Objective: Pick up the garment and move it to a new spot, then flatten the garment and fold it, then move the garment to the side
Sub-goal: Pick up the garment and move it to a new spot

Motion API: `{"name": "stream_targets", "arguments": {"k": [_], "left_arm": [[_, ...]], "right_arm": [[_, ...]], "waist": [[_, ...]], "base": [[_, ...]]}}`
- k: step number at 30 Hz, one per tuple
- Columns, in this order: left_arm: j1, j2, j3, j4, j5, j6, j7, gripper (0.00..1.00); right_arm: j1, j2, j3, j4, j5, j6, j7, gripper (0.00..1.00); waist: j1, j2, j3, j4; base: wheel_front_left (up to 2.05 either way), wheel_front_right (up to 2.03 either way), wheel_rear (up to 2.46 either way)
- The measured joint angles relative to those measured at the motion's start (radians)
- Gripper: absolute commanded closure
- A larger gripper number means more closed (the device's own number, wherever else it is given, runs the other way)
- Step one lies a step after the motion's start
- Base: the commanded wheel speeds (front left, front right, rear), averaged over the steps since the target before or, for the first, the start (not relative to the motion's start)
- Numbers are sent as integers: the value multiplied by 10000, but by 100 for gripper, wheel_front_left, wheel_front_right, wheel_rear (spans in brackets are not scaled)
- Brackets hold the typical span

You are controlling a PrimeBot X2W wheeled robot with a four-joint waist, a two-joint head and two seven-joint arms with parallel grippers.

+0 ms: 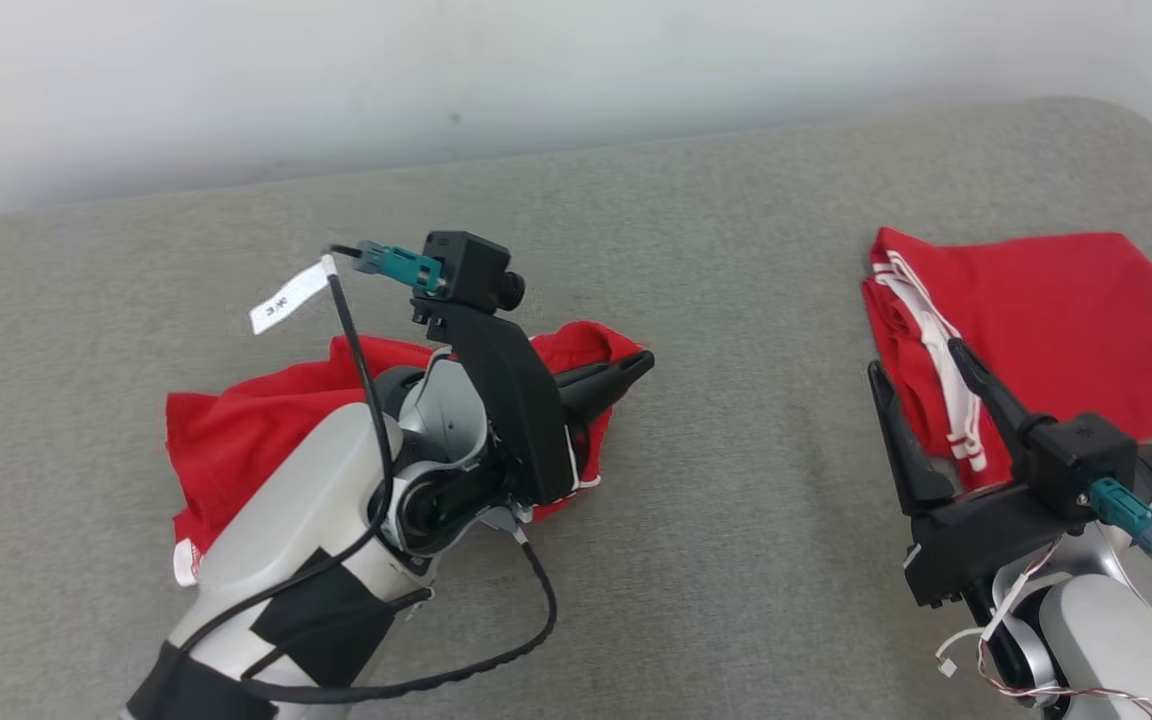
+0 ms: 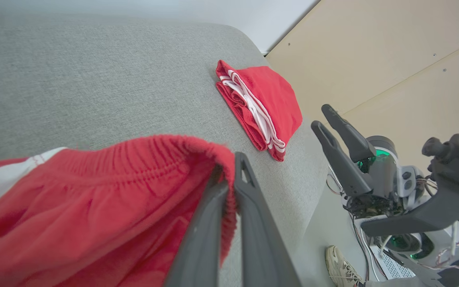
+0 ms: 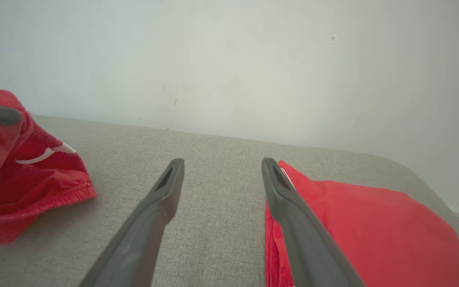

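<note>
The left claw (image 1: 626, 372) is closed, and its two fingers pinch the elastic waistband (image 2: 165, 147) of the red shorts (image 1: 256, 430); in the left wrist view the gathered edge sits between the fingers (image 2: 249, 207) near their tips. The right claw (image 1: 916, 360) is wide open and holds nothing. One finger of it stands over the striped edge of a folded red garment (image 1: 1046, 320); if it touches, I cannot tell.

The counter (image 1: 736, 480) has a grey woven cover and a rounded corner. Behind it is a plain pale wall (image 1: 536, 70). Beside the counter, the left wrist view shows beige panels (image 2: 393, 59) and, low down, a light shoe (image 2: 343, 265).

The red shorts lie crumpled on the left part of the counter, under the left arm, well apart from the folded garment. They have thin white stripes, and the waistband end is lifted up by the claw
</note>
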Motion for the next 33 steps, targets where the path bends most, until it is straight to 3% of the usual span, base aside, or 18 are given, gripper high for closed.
{"name": "stream_targets", "arguments": {"k": [20, 21, 22, 23, 33], "left_arm": [[-657, -439, -1402, 807, 102, 0, -1398, 100], [-660, -458, -1448, 874, 44, 0, -1565, 92], [-660, -470, -1465, 974, 23, 0, -1762, 58], [-665, -470, -1475, 1106, 33, 0, -1964, 0], [-1035, -426, -2431, 1101, -161, 0, -2851, 0]], "right_arm": [[-119, 259, -65, 314, 12, -17, -368, 0], [-118, 257, -90, 337, 23, -35, -403, 0], [-119, 255, -102, 357, 21, -59, -437, 0], [-121, 255, -102, 366, 21, -58, -439, 0], [-150, 148, -171, 702, 29, 0, -543, 0]], "waist": [[2, 0, 557, -1775], [2, 0, 586, -1795], [3, 1, 599, -1796], [3, 1, 599, -1783], [2, 0, 334, -1356]], "base": [[0, 0, 0], [0, 0, 0], [0, 0, 0], [0, 0, 0], [0, 0, 0]]}}
